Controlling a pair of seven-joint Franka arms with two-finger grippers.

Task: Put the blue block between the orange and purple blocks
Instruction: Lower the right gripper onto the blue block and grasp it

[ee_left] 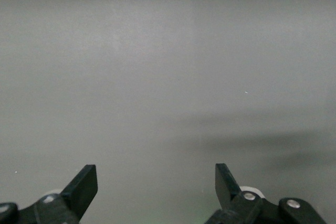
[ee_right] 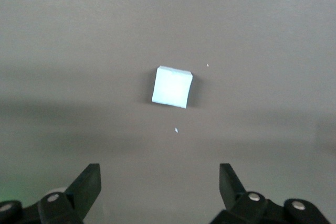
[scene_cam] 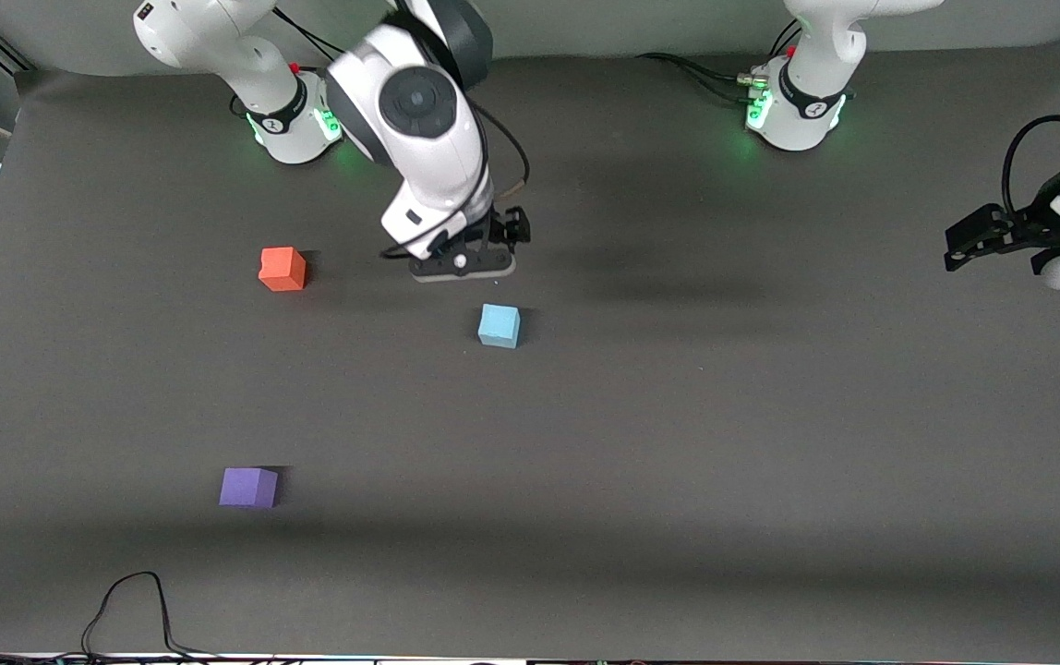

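Blue block (scene_cam: 499,325) sat loose on the table (scene_cam: 724,443), nearer the front camera than the right gripper (scene_cam: 463,263), which I held above the mat with jaws spread wide. It looked like light, matte foam, so I judged a gentle squeeze across two flat sides would hold. Orange block (scene_cam: 283,269) and purple block (scene_cam: 248,487) lay well apart toward the right arm's end. The left gripper (scene_cam: 978,242) waited, wide open.

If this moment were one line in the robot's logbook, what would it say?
right gripper: open, above table near blue block | left gripper: open, waiting | blue block: untouched | orange block, purple block: apart
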